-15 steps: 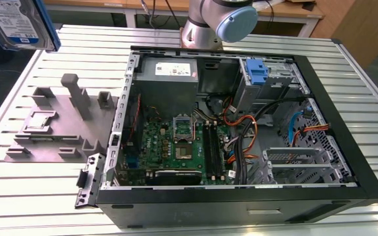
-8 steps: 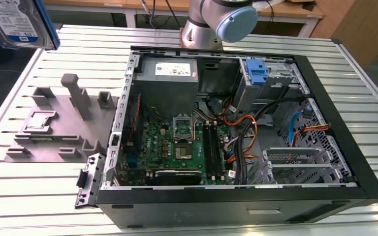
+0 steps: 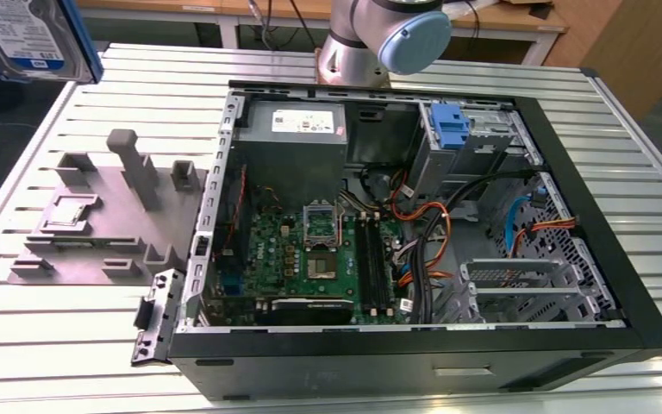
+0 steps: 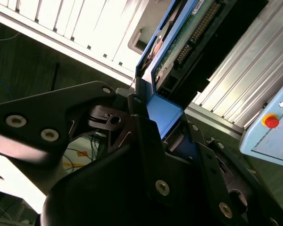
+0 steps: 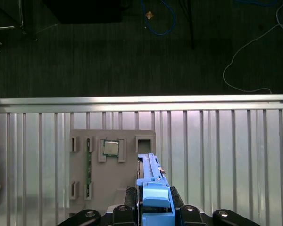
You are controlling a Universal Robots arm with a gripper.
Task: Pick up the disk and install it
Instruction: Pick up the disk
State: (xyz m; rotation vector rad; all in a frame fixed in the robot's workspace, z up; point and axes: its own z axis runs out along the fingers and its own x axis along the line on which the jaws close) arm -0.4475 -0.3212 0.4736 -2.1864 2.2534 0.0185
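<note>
Clamping the disk (image 5: 151,174) between partly open fingers, the claw (image 5: 153,195) holds it above the table (image 5: 226,155) (edge-on); so narrow a grip could let it slip.

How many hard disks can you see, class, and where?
1. The disk is clamped in the gripper, held up at the exterior view's far left. Others may be hidden inside the case.
</note>
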